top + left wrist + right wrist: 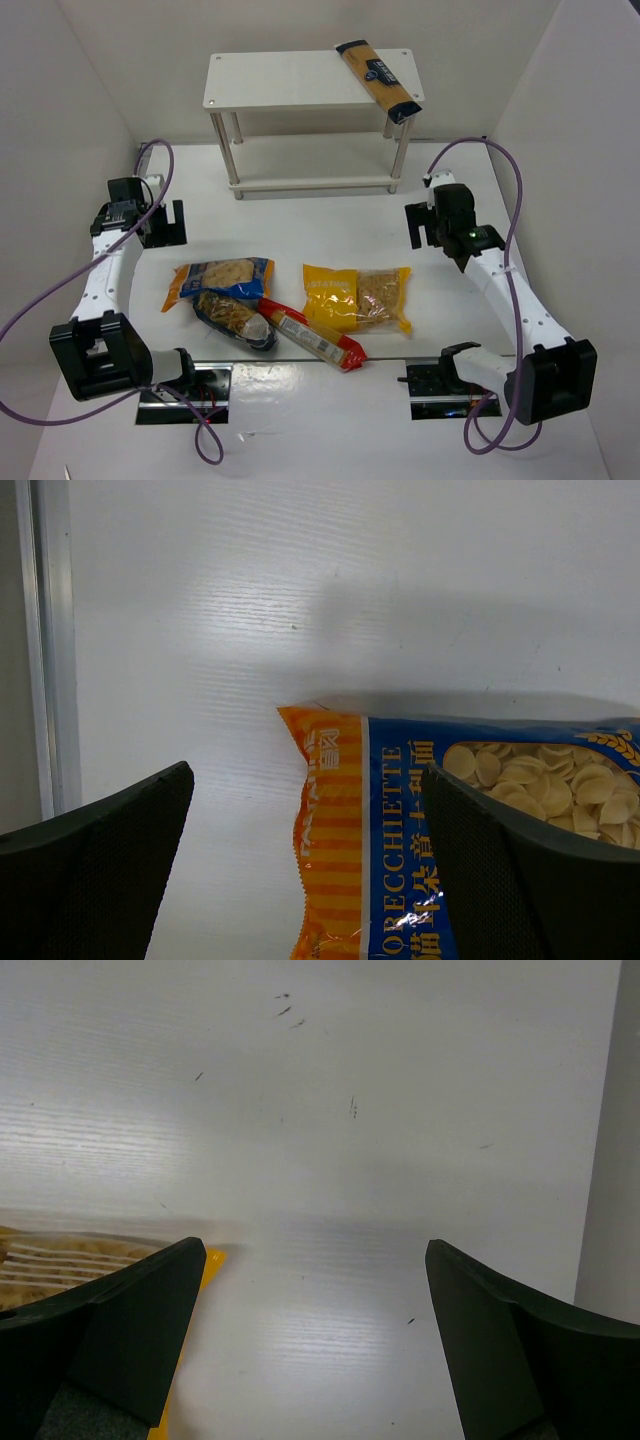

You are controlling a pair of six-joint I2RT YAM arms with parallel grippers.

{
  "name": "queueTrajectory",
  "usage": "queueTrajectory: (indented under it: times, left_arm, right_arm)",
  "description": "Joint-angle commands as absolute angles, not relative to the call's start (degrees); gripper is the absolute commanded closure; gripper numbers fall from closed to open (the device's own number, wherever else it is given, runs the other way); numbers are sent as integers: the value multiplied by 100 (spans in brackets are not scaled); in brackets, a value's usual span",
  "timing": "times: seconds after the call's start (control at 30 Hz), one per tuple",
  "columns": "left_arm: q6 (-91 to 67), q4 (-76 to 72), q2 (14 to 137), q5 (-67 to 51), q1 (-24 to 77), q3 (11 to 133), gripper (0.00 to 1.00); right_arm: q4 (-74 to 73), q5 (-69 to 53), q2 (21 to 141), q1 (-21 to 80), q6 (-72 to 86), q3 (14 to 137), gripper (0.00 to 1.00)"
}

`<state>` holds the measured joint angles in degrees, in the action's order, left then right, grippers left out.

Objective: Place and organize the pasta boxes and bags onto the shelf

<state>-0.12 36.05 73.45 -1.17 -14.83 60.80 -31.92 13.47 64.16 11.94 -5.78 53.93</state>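
spaghetti pack [378,78] lay across the shelf [270,80] top, at its 3 o'clock end, tip overhanging. orecchiette bag [220,275], clear dark-blue bag [235,318], red-yellow pack [312,335] and yellow windowed bag [357,297] sat on the table at the shelf's 6 o'clock. left gripper [305,772] gaped wide, empty, over the orecchiette bag's end; right gripper [315,1245] gaped wide, empty too.

"ORECCHIETTE", seemingly, on blue-orange bag [400,830]

Bright, diffuse light from above, soft shadows beneath shelf [280,80], white table [330,425] nearly washed out, small specular glare on blue-orange bag [390,830], faint shadow bands in wrist views, dark fingers [100,870] slightly soft, top view sharp.
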Motion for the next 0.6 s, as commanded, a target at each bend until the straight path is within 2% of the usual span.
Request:
queueTrajectory:
  times: [0.0,0.57]
  left_arm:
    - [-18,3630,7444,-97,-1512,6170,0]
    - [-18,3630,7444,-149,-1512,6170,0]
  right_arm:
    - [-2813,1600,6486,1169,-510,5414,1]
    - [-2865,1538,6592,1169,-510,5414,1]
